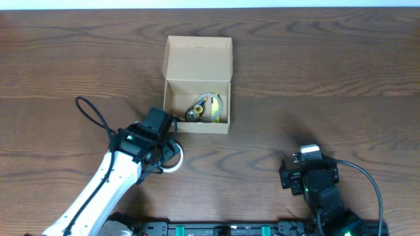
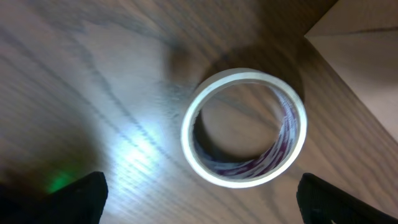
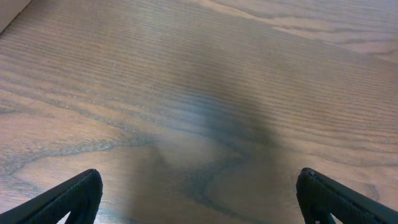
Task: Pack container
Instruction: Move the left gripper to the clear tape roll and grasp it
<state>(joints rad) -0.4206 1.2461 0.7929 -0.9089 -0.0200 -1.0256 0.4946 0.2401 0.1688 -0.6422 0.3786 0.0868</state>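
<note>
Container [image 1: 198,59] sits open on bench [image 1: 341,72], flap lid folded back on its far side. Inside: yellowish roll [image 1: 211,109] + small dark item [image 1: 192,115]. Left claw [image 2: 202,179] hovers just off container's near-left corner, jaws wide, either side of a white tape roll [image 2: 249,76] lying flat, no grip on it. Left arm reaches diagonally toward that corner, wrist pointing down. Right claw [image 3: 199,175] is well apart, near-right of container, jaws wide, holding nothing, low over bench wood. Right arm tucked back.
</note>
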